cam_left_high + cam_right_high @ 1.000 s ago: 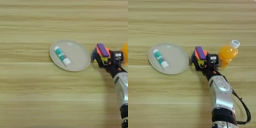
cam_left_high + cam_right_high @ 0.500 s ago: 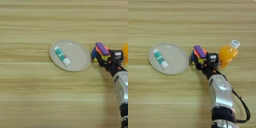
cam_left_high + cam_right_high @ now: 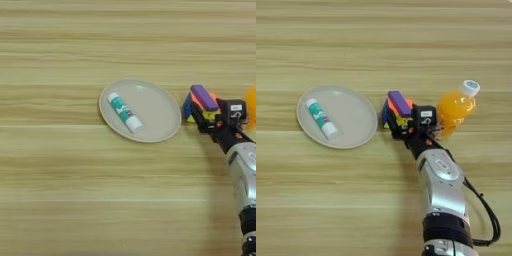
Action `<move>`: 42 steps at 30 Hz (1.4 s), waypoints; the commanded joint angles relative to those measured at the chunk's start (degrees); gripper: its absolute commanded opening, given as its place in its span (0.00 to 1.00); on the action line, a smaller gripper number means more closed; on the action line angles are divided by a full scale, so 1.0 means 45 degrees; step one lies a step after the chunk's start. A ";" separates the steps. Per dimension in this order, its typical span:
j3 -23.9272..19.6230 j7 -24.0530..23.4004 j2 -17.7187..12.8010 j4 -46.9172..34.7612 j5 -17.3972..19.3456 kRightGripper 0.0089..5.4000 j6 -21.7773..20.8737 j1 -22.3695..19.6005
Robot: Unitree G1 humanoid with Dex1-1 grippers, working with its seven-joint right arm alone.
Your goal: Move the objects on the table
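The silver forearm (image 3: 442, 185) reaches up from the bottom edge; its tool (image 3: 405, 126) is at the puzzle cube (image 3: 394, 116), grip unclear. The purple block (image 3: 400, 103) lies on the cube. Left, a glue stick (image 3: 321, 117), print unreadable, rests in the plate (image 3: 356, 122). An orange bottle (image 3: 455, 108) stands right on the tabletop (image 3: 381, 40).

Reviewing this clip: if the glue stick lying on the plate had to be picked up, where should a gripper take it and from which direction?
Grip the glue stick across its middle, coming straight down from above. It lies flat on the plate, its long axis running diagonally from far-left to near-right, so the fingers would probably best close across that axis. The plate's low rim likely blocks a side approach.
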 commanded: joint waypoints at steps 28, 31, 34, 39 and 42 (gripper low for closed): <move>0.0366 -0.0043 -0.0309 -0.3666 0.0228 0.61 0.0898 -0.0646; 0.0676 0.0025 -0.0105 -0.4292 0.0275 0.61 0.1155 -0.0499; 0.0970 0.0066 0.0087 -0.4775 0.0258 0.61 0.1347 -0.0345; 0.1450 0.0170 0.0390 -0.5049 0.0118 0.61 0.1517 -0.0252; 0.1766 0.0204 0.0565 -0.5107 0.0062 0.61 0.1569 -0.0201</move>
